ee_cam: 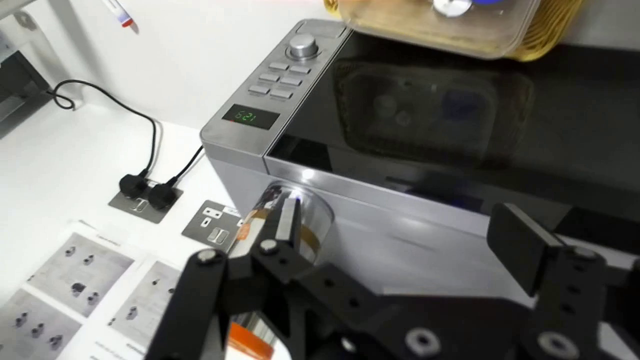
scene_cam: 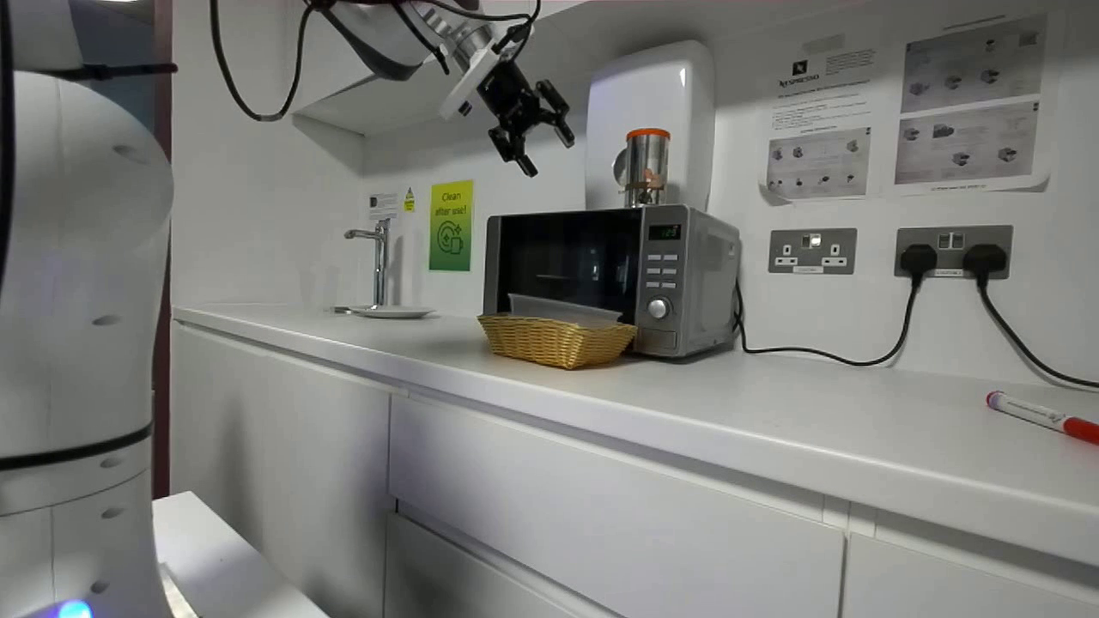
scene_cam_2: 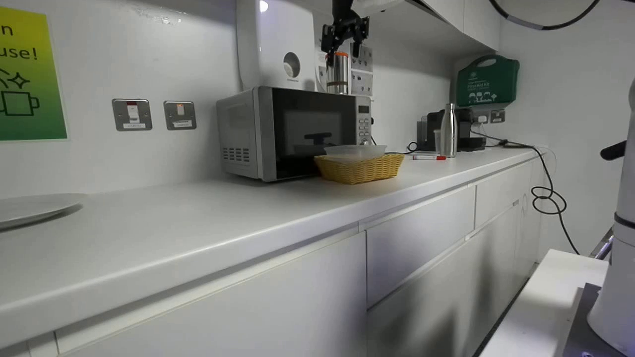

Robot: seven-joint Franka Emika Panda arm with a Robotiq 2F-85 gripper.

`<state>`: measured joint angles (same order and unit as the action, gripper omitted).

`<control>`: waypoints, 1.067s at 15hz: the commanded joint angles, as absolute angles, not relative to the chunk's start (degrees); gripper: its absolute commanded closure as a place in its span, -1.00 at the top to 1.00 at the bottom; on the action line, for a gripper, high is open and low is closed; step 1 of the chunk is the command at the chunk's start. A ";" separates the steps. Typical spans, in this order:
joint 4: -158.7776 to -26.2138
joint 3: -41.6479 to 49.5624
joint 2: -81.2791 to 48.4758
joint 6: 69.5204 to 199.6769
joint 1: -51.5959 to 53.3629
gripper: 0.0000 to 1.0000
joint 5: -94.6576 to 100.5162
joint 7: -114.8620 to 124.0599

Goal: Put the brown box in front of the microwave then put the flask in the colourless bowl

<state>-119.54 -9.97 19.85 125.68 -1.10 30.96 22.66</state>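
Plainly spread, the gripper [scene_cam: 548,154] hangs above the microwave [scene_cam: 612,279], its fingers [ee_cam: 517,250] wide apart with only air between them. The flask [scene_cam: 647,169], a silvery cylinder with an orange top, stands upright on the microwave, towards the control-panel side; in the wrist view one finger hides part of it, but in an exterior view the two are apart. The box [scene_cam: 554,345], a wicker basket, sits on the counter [scene_cam: 773,403] just in front of the microwave; whether they touch I cannot tell. Inside the box is the clear bowl [scene_cam_2: 354,152], holding a round white thing [ee_cam: 451,7]. A marker [scene_cam: 1043,417] lies farther along the counter, and a plate [scene_cam: 395,312] rests near the tap [scene_cam: 380,262].
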 commanded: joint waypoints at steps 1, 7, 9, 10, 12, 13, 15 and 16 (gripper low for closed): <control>-118.67 -12.31 17.24 130.88 -5.01 1.00 39.51 36.07; -118.75 -14.31 14.04 128.98 -7.11 1.00 57.71 64.11; -118.20 -12.78 12.84 126.03 -4.62 1.00 64.06 72.89; -118.10 -12.72 12.35 124.53 -4.08 1.00 67.26 77.14; -117.62 -12.54 11.43 120.45 -2.66 1.00 72.70 84.82; -117.41 -12.46 10.86 118.01 -1.87 1.00 74.88 88.60; -116.86 -12.46 9.64 112.85 -0.28 1.00 78.33 94.70; -116.67 -12.37 9.14 110.70 0.73 1.00 79.38 96.62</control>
